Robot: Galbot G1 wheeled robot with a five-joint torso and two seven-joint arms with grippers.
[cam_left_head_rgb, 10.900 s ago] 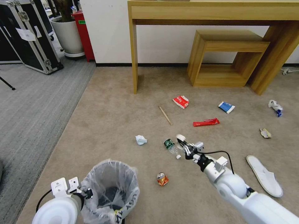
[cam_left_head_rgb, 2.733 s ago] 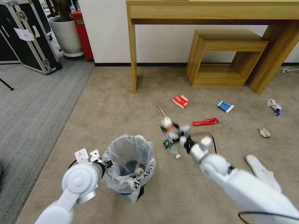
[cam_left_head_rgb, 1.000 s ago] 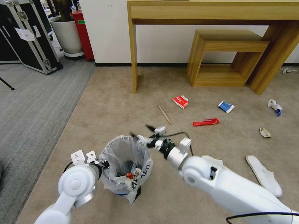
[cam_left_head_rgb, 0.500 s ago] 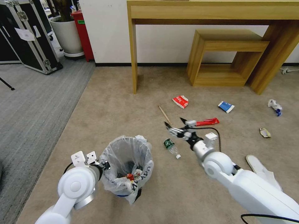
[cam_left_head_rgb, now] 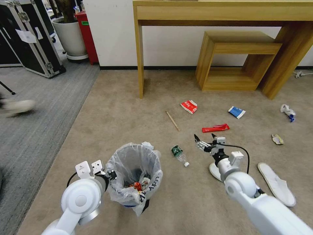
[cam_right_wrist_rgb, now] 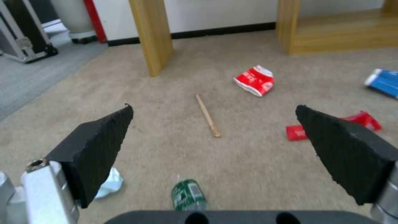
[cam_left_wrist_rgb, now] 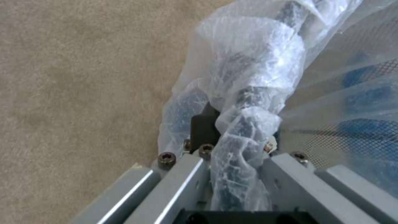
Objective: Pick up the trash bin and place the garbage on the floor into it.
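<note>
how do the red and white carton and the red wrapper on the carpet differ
The red-white carton is short, puffy and crumpled, with white showing; the red wrapper is long, flat and almost all red. The carton lies nearer the wooden table leg, the wrapper nearer the open right gripper. Both lie loose on the floor.

- trash bin (cam_left_head_rgb: pixel 135 176) on the floor (cam_left_head_rgb: pixel 124 111), near front edge of head view, left of centre; litter lies inside it
- left gripper (cam_left_head_rgb: pixel 111 173) at the bin's left rim, clamped on the bag edge (the left wrist view shows the plastic pinched between the jaws)
- crushed bottle (cam_left_head_rgb: pixel 178 154) just right of bin; crumpled paper (cam_left_head_rgb: pixel 147 144) behind its far rim
- right gripper (cam_left_head_rgb: pixel 204 141) right of bottle, fingers spread, above the carpet
- wooden stick (cam_left_head_rgb: pixel 172 120) behind the bottle; carton (cam_left_head_rgb: pixel 189 106) farther back, right of stick
- wrapper (cam_left_head_rgb: pixel 215 128) behind the right gripper; packet (cam_left_head_rgb: pixel 237 112) behind-right of that
- slipper (cam_left_head_rgb: pixel 276 183) far right; a second one (cam_left_head_rgb: pixel 214 170) under the right arm
- desk (cam_left_head_rgb: pixel 225 13) against the back wall
</note>
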